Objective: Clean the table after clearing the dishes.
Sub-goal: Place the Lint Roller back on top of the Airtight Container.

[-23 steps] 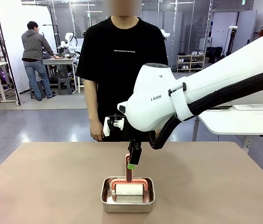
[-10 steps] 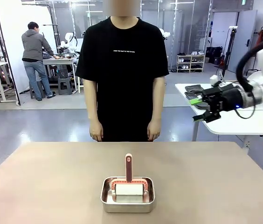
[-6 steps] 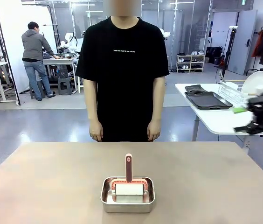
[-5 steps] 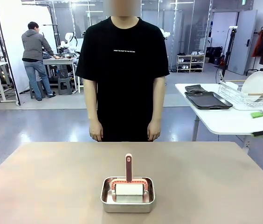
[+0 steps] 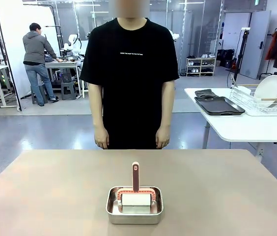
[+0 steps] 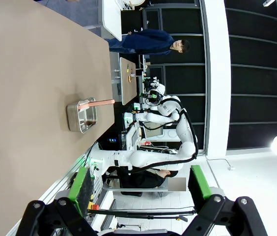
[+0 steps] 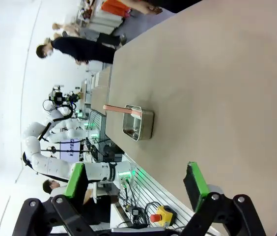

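Front view: a steel pan [image 5: 134, 205] holding a pink-handled scraper [image 5: 135, 177] is seen mid-worktop [image 5: 40, 196]; both grippers' jaws are spread wide, empty.

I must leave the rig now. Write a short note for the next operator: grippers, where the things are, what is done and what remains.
Left gripper: open, empty, back off the table.
Right gripper: open, empty, back off the table.
Table: no dishes on it. A small steel pan sits near the robot's edge, centre, holding a pink-handled cleaning tool, handle upright.
Plates stand in the wire rack on the white side table, beside a dark tray.
Person stands at the far side, hands down.
Done: dishes cleared.
Left: whether the wiping is finished I cannot tell.
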### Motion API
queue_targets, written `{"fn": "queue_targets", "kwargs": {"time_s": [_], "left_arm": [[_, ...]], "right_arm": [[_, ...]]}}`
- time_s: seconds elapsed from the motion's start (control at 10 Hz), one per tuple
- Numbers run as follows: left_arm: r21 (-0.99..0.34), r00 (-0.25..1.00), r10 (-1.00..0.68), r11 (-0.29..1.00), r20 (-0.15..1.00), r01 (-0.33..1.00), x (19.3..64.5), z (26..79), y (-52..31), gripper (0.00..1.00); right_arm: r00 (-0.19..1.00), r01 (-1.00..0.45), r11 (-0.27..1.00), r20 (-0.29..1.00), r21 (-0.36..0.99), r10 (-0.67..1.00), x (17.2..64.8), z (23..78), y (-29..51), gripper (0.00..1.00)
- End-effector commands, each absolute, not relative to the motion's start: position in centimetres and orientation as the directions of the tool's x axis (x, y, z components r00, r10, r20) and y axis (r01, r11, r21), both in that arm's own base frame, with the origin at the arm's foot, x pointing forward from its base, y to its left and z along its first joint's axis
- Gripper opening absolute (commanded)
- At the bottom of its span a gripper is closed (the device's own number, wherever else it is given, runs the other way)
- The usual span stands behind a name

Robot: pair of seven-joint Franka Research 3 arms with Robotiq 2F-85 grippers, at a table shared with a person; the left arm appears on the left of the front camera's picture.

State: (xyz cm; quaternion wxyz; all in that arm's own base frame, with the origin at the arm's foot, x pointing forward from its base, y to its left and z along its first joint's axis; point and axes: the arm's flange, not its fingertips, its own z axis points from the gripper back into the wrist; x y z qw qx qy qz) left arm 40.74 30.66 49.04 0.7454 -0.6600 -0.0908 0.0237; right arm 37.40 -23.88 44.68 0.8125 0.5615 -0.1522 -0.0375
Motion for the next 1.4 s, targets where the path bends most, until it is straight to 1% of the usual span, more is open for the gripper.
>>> {"fn": "queue_targets", "kwargs": {"time_s": [0.0,0.1,0.2,1.3], "left_arm": [[-0.988,0.982,0.160,0.131,0.105,0.084,40.5,49.2,30.8,1.00],[-0.988,0.982,0.160,0.131,0.105,0.084,40.5,49.2,30.8,1.00],[-0.988,0.982,0.160,0.131,0.105,0.084,40.5,49.2,30.8,1.00],[-0.988,0.982,0.160,0.131,0.105,0.084,40.5,49.2,30.8,1.00]], "right_arm": [[0.938,-0.091,0.344,0.196,0.934,-0.286,34.7,43.4,-24.2,1.00],[0.940,-0.087,0.347,0.192,0.934,-0.282,34.6,43.2,-24.0,1.00],[0.946,-0.086,0.350,0.186,0.933,-0.266,36.1,43.7,-24.6,1.00],[0.946,-0.086,0.350,0.186,0.933,-0.266,36.1,43.7,-24.6,1.00]]}}
